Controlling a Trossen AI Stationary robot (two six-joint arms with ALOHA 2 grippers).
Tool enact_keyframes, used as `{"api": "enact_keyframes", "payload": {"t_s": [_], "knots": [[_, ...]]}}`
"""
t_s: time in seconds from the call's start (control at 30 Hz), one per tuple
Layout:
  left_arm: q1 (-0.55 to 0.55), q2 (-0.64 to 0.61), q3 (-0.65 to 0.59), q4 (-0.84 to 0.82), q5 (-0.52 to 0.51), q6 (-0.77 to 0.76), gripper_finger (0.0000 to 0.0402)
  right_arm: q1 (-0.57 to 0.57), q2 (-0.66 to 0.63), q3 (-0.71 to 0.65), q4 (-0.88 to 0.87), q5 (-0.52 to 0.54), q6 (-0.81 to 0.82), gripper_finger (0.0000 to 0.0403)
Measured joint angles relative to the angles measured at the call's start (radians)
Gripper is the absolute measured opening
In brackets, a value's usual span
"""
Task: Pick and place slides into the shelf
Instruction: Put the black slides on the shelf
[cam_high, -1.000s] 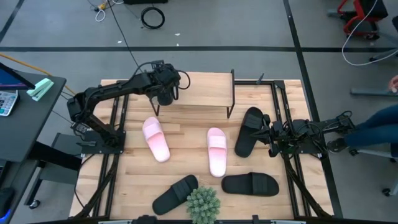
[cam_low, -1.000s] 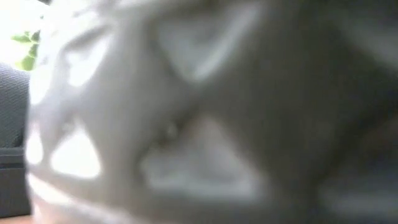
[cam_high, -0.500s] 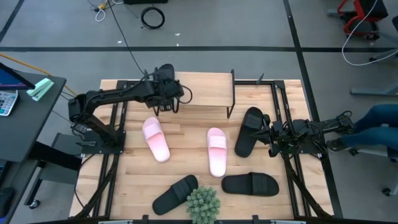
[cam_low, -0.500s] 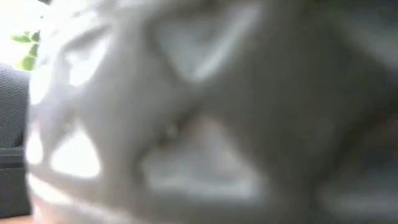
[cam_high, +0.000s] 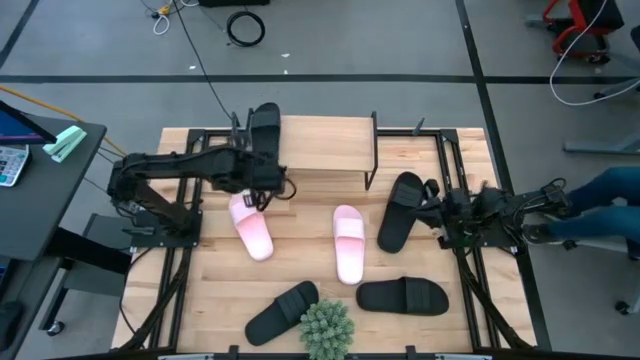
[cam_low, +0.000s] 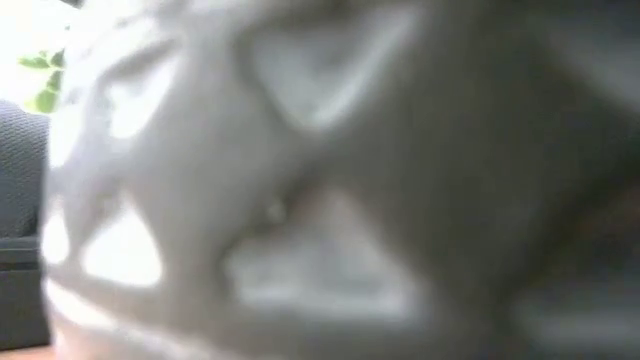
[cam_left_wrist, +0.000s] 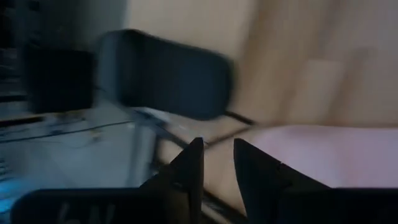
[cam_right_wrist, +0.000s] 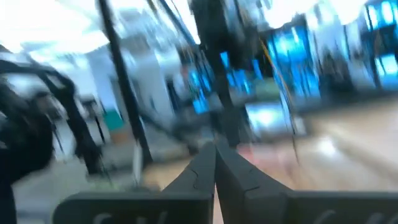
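Trouble could come at the shelf (cam_high: 325, 145): one black slide (cam_high: 265, 128) lies on its left end, overhanging (a nudge may tip it off). Left pincer (cam_high: 262, 190), just in front of that end above a pink slide (cam_high: 250, 224), is slightly parted and empty. Right pincer (cam_high: 440, 212), closed, waits beside another black slide (cam_high: 400, 209) right of the shelf.

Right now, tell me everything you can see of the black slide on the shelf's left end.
The black slide is matte black with one wide strap, open-toed. It lies flat on the left end of the shelf, on the light wooden plank, running lengthwise toward the table's far edge. Nothing grips it: the left gripper is nearer than the shelf, above the far end of a pink slide. In the left wrist view it shows as a dark rounded shape beyond the jaws.
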Motion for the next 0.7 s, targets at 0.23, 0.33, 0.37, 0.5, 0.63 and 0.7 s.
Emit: {"api": "enact_keyframes", "payload": {"t_s": [0.23, 0.33, 0.37, 0.5, 0.63, 0.7], "knots": [[-0.184, -0.014, -0.018, 0.011, 0.296, -0.022, 0.0082, 0.000, 0.098, 0.000, 0.196, -0.214, -0.048, 0.0014], [-0.277, -0.014, -0.071, 0.030, 0.299, -0.041, 0.0079, 0.000, 0.195, 0.000, 0.273, -0.150, 0.008, 0.0014], [-0.309, -0.014, -0.095, 0.045, 0.307, -0.039, 0.0078, 0.000, 0.234, 0.000, 0.311, -0.123, 0.037, 0.0014], [-0.437, -0.013, -0.205, 0.174, 0.339, -0.062, 0.0079, 0.000, 0.409, 0.052, 0.363, -0.068, 0.139, 0.0014], [-0.546, -0.013, -0.346, 0.387, 0.342, -0.041, 0.0082, 0.000, 0.618, 0.173, 0.363, -0.071, 0.151, 0.0014], [-0.590, -0.013, -0.412, 0.519, 0.341, -0.036, 0.0084, 0.000, 0.726, 0.246, 0.358, -0.072, 0.124, 0.0014]]}}
